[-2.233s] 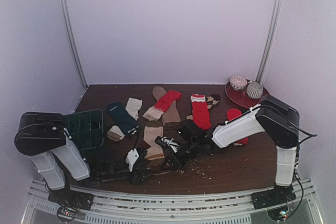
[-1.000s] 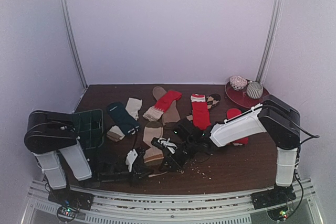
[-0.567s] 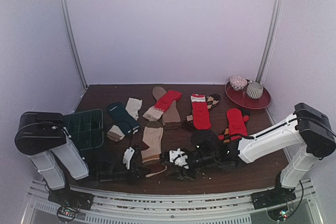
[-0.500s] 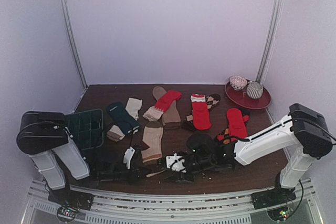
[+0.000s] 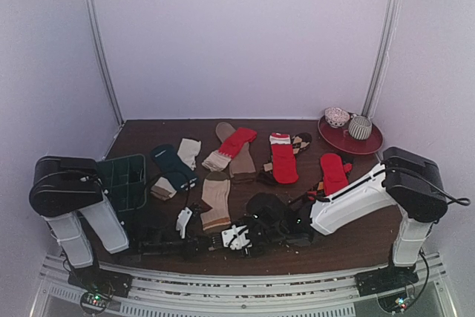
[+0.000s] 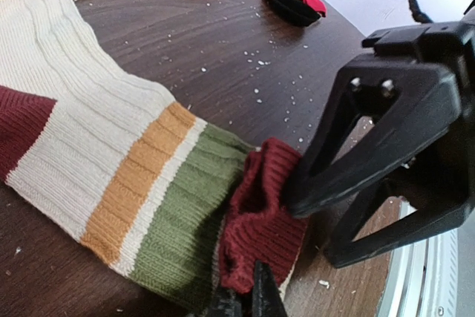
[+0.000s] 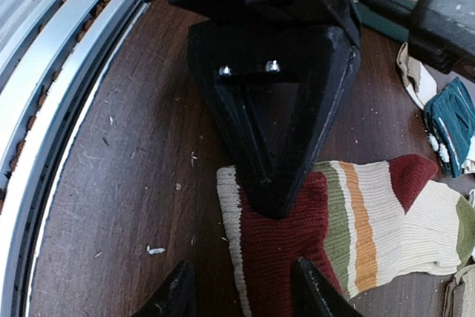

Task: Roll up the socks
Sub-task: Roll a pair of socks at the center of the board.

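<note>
Moved: the right arm [image 5: 356,198] has swung left since half a second ago, bringing its gripper closer to the left one at the near edge.
Surface: dark wood-grain table [image 5: 349,239] flecked with pale crumbs, with a metal rail [image 5: 245,272] along the near edge.
Room: pale lilac walls [image 5: 237,35], with a metal pole [image 5: 100,42] in each far corner.
Arms: two.
Red socks [image 5: 283,161]: three, from centre to right.
Tan socks [image 5: 216,198]: two, centre.
Teal sock [image 5: 174,167]: one, left of centre.
Cream sock [image 5: 190,152]: one, touching the teal sock's far side.
Argyle sock [image 5: 301,141]: one, just right of the middle red one.
Sock rolls [image 5: 337,116]: two, on a red plate [image 5: 356,146], far right.
Tray [image 5: 122,180]: one, green and gridded, near left.
Striped sock [image 6: 126,176]: one, flat on the table at the near edge, cuff bunched.
Left gripper [image 6: 245,298]: clamped tight on the striped sock's maroon cuff.
Right gripper [image 7: 241,295]: jaws apart at middling width, gripping nothing; one fingertip touches the cuff, opposite the left gripper.
Top view only: tray, plate and most of the spread socks; the arms hide the striped sock's cuff end.
Wrist views only: the striped sock's green band, and the pinch on the cuff.
</note>
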Controlling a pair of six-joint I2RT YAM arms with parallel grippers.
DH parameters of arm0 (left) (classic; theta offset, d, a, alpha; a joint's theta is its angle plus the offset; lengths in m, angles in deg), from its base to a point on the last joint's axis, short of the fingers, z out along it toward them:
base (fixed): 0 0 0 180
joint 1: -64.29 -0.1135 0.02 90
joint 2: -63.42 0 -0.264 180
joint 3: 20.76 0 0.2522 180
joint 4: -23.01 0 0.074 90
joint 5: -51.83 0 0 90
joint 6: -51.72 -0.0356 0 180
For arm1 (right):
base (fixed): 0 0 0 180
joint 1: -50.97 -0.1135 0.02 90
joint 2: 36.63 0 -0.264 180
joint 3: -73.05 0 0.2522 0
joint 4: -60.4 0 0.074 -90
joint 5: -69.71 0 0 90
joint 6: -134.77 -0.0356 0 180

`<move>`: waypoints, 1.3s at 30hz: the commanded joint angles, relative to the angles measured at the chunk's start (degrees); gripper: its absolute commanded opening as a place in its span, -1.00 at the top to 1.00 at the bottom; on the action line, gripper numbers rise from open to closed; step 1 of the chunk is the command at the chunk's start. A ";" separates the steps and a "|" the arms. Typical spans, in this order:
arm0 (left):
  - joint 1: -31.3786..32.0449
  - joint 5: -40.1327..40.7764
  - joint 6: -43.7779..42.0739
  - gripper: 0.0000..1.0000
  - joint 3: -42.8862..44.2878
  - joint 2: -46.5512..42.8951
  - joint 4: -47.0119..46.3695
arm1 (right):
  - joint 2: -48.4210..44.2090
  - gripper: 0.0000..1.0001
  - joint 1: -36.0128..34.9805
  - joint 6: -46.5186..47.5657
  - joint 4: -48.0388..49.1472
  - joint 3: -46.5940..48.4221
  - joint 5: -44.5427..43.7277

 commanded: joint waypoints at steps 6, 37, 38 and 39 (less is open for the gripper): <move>-0.28 -2.83 -0.86 1.00 -2.44 1.02 11.62 | 5.46 0.17 1.71 0.02 -2.29 2.74 -3.03; 3.62 11.80 -23.56 -0.89 -5.39 -37.21 23.60 | 8.07 0.85 5.95 -36.37 -39.14 11.28 23.41; 3.89 10.37 -24.63 -0.88 -5.84 -35.91 20.92 | 8.75 0.85 6.00 -36.69 -40.53 12.61 24.35; 4.00 8.66 -25.48 -0.86 -6.22 -34.31 18.33 | 9.49 0.85 6.06 -36.90 -41.80 13.96 24.89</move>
